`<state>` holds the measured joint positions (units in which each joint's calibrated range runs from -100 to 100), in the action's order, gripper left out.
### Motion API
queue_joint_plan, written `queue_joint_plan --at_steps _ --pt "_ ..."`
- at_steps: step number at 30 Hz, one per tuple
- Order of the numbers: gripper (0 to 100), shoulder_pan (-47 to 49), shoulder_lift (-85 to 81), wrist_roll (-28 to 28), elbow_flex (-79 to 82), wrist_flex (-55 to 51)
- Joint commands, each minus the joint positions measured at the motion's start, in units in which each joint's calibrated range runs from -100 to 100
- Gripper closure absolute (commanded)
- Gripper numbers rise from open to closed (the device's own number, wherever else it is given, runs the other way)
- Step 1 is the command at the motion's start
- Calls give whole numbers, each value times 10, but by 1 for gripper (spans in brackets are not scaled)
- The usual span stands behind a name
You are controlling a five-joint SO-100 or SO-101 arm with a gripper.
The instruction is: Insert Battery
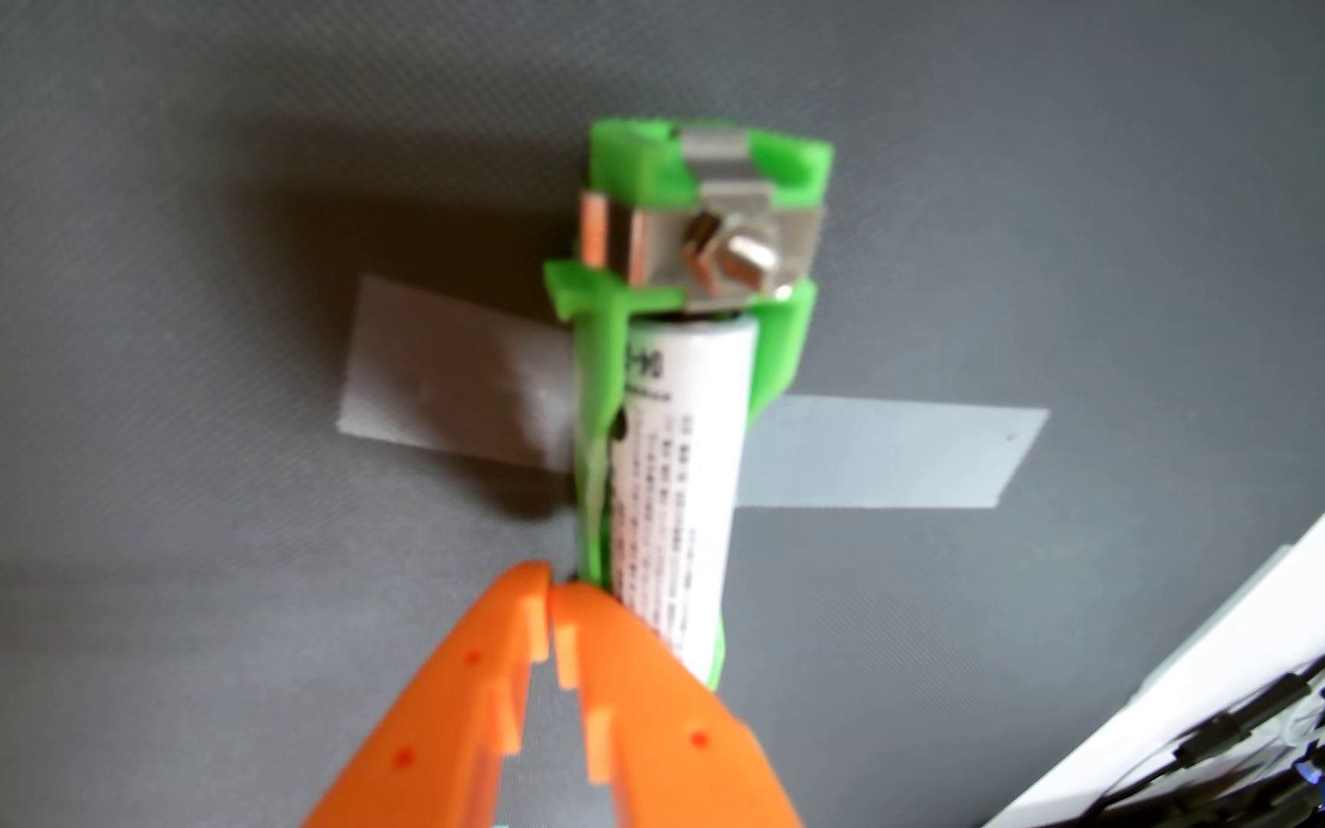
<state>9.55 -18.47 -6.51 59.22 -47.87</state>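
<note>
White cylindrical battery [675, 478] lying in green plastic holder [779, 350] taped to grey table [165, 239] — rigid, light, smooth, likely slippery; grip mid-barrel. Orange fingers [552, 591] closed, tips touching, empty — just beside battery's near end.

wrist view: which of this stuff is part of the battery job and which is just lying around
Part of the job:
- white battery, lying in the holder
- green holder with metal contact and bolt
- orange pincer, tips together beside the battery, holding nothing

Just lying about:
- grey tape fixing the holder to the mat
- dark mat
- cables at lower right
</note>
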Motion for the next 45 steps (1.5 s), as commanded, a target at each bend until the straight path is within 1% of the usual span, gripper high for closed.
queue_joint_plan --at_steps 1,7,18,29,37,45 --pt "99 -5 2 1 -27 10" --pt "99 0 -7 2 -23 10" --pt "99 10 -150 5 43 10" --pt "99 -2 -159 4 41 10" --pt "99 6 -150 3 39 10" --pt "99 -3 -89 3 7 10"
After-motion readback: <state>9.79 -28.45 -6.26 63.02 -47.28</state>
